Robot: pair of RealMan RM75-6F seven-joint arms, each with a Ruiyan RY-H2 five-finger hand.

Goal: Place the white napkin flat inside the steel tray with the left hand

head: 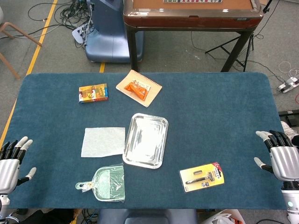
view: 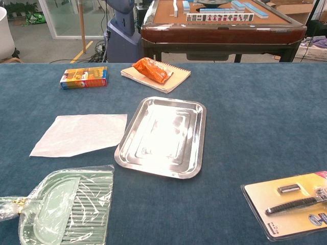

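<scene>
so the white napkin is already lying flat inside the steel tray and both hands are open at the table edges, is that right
Not quite. The white napkin is lying flat on the table just to the left of the steel tray, not inside it; the tray holds nothing. The head view shows this, and the chest view agrees. The rest stands: the left hand and right hand are open at the table edges.

— Counted: one napkin [head: 103,142], one tray [head: 145,140], one dustpan [head: 108,184], one razor pack [head: 202,177].
— Also one notebook [head: 138,87], one snack bag [head: 138,89], one box [head: 93,93], two hands [head: 11,161] [head: 281,157].
</scene>
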